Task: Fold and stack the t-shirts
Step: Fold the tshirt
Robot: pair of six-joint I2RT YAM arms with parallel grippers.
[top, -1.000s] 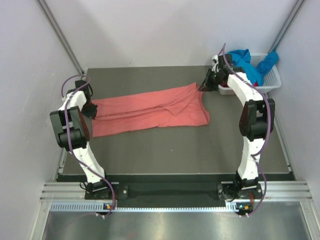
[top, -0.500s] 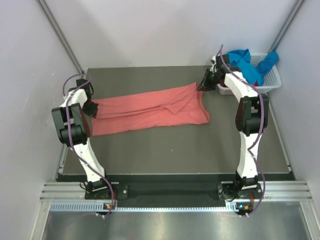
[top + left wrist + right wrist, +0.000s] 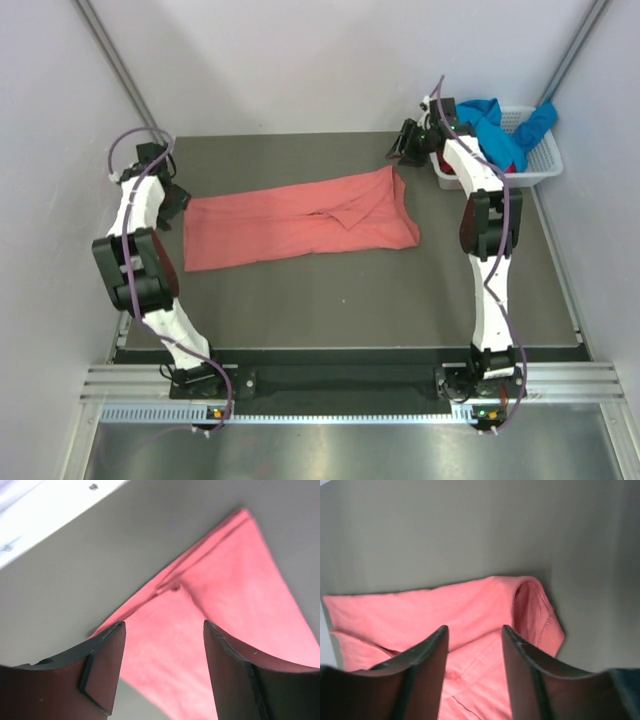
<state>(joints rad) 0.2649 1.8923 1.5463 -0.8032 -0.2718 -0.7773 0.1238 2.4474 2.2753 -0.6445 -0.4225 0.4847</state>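
A salmon-pink t-shirt [image 3: 300, 222] lies folded into a long band across the dark mat. My left gripper [image 3: 172, 206] hovers just off its left end, jaws open and nothing between them. In the left wrist view the gripper [image 3: 164, 630] looks down on the shirt's corner [image 3: 225, 610]. My right gripper [image 3: 402, 148] hangs open above the shirt's far right corner. In the right wrist view the gripper [image 3: 474, 632] is empty over the hemmed sleeve [image 3: 540, 615]. A bright blue t-shirt [image 3: 492, 124] and a dark red one [image 3: 512, 170] sit in the basket.
A white slotted basket [image 3: 540, 165] stands at the mat's back right corner, close behind the right arm. The dark mat [image 3: 350, 300] ends at a metal rail along the near edge. Grey walls close in on both sides.
Both grippers have opened and let go of the salmon shirt's ends, and the left one has drawn up. The shirt has settled flat on the mat.
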